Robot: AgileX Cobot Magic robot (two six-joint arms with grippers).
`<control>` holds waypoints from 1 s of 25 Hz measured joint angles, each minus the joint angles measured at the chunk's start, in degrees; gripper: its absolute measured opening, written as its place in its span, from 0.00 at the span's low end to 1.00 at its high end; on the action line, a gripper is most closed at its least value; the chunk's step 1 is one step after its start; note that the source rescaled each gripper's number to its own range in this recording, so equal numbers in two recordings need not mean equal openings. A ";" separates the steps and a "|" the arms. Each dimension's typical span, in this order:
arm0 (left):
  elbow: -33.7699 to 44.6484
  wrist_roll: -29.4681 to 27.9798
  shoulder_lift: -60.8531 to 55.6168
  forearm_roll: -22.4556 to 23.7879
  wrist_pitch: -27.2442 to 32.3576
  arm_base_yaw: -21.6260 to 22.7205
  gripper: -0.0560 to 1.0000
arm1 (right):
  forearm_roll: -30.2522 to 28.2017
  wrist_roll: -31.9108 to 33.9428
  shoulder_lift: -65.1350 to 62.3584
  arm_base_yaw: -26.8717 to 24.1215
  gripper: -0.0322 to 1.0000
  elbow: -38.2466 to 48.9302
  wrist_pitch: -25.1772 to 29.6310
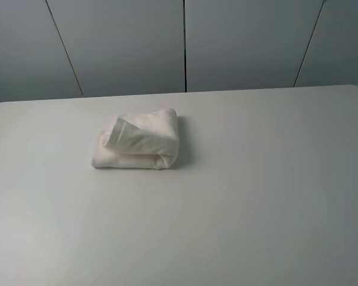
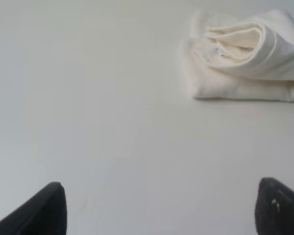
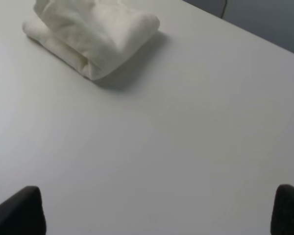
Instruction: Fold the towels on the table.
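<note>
The white towel (image 1: 140,142) lies folded into a small thick bundle on the table (image 1: 256,179), left of centre and toward the back. Its hem shows on the top flap. The towel also shows in the left wrist view (image 2: 242,56) and in the right wrist view (image 3: 93,34). My left gripper (image 2: 159,210) is open and empty, well back from the towel; only its two dark fingertips (image 2: 44,210) show. My right gripper (image 3: 159,213) is open and empty, also well apart from the towel. Neither arm shows in the exterior high view.
Grey wall panels (image 1: 185,42) stand behind the table's far edge. The white tabletop stretches wide on all sides of the towel.
</note>
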 joint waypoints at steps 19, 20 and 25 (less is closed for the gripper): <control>5.08 2.56 -4.55 2.42 -5.32 0.00 1.00 | 1.47 -0.53 -13.37 0.00 1.00 9.28 0.01; 5.19 2.96 -4.55 3.00 -5.48 0.00 1.00 | 1.47 -0.52 -13.37 0.00 1.00 9.28 0.01; 5.24 3.87 -4.55 3.37 -6.11 0.00 1.00 | 0.63 0.02 -13.48 0.00 1.00 9.28 0.01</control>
